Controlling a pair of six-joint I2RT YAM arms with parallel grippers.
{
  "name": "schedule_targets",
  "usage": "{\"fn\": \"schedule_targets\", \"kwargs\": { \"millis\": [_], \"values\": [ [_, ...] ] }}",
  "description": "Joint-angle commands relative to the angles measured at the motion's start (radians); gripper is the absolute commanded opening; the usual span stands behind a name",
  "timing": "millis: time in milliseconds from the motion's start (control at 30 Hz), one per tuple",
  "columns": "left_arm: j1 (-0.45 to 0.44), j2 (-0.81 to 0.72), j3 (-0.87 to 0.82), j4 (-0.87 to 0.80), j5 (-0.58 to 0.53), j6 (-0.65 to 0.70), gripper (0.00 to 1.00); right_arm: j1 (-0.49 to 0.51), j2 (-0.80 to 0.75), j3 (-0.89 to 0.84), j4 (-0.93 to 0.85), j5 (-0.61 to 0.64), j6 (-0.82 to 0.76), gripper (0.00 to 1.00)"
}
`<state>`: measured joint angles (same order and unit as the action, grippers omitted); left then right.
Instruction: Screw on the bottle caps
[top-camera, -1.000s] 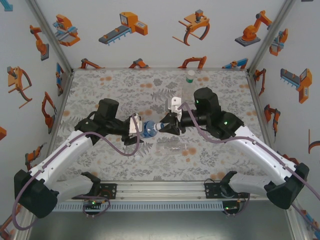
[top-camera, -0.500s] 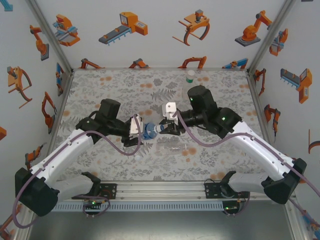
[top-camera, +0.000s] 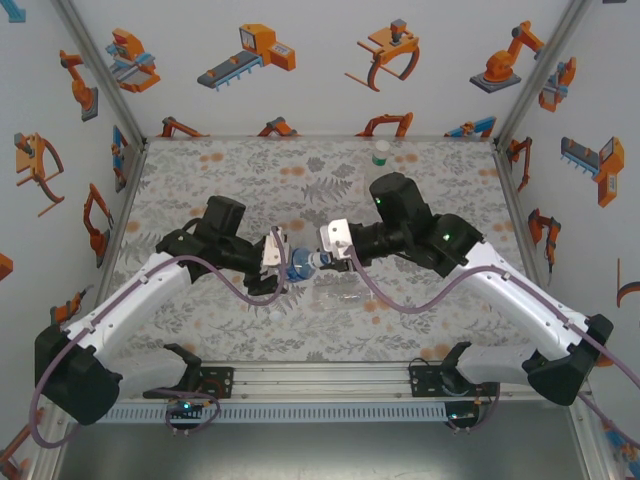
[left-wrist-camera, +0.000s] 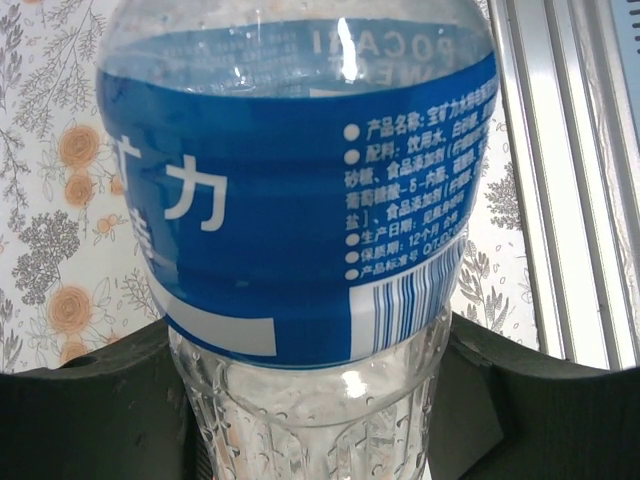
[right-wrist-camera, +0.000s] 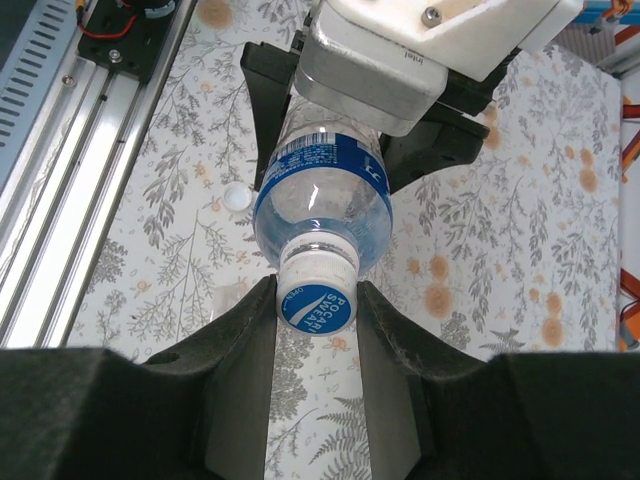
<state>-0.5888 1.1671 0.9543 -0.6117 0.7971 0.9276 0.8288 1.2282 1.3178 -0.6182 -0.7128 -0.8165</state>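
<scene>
left fingers (left-wrist-camera: 90, 410) clamp the bottle (right-wrist-camera: 325, 195) by its clear lower body, holding it tilted, cap end up, above the worktop (right-wrist-camera: 150, 250). right fingers (right-wrist-camera: 235, 360) are closed on its cap (right-wrist-camera: 315, 300). over the last second the right wrist has rolled and crept leftward, so the cap is probably being threaded on. the cap reads "pocari sweat"; the blue label carries chinese print and a barcode.

The white bottle cap (right-wrist-camera: 316, 300) carries a blue disc reading "POCARI SWEAT". On the bottle (left-wrist-camera: 300, 400), the blue label (left-wrist-camera: 300, 230) shows a large white "力", small Chinese print including "12个月", a barcode, and "POCARI" reversed through the plastic.
</scene>
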Motion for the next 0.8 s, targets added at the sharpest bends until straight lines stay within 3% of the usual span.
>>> {"fn": "schedule_targets", "kwargs": {
  "millis": [0, 200, 533, 633, 767],
  "values": [
    [-0.003, 0.004, 0.039, -0.01, 0.026, 0.005, 0.0, 0.016, 0.024, 0.03, -0.05, -0.023, 0.059, 0.0],
    [-0.003, -0.004, 0.038, 0.001, -0.002, -0.002, 0.0, 0.016, 0.064, 0.056, -0.025, -0.016, 0.438, 0.0],
    [-0.003, -0.027, 0.023, 0.041, -0.033, -0.023, 0.0, 0.016, 0.113, 0.041, 0.078, 0.099, 1.353, 0.0],
    [-0.003, -0.026, 0.023, 0.042, -0.038, -0.025, 0.0, 0.016, 0.126, 0.039, 0.068, 0.132, 1.518, 0.0],
    [-0.003, -0.027, 0.024, 0.044, -0.047, -0.035, 0.0, 0.016, 0.159, 0.115, -0.119, 0.299, 1.608, 0.0]
  ]
}}
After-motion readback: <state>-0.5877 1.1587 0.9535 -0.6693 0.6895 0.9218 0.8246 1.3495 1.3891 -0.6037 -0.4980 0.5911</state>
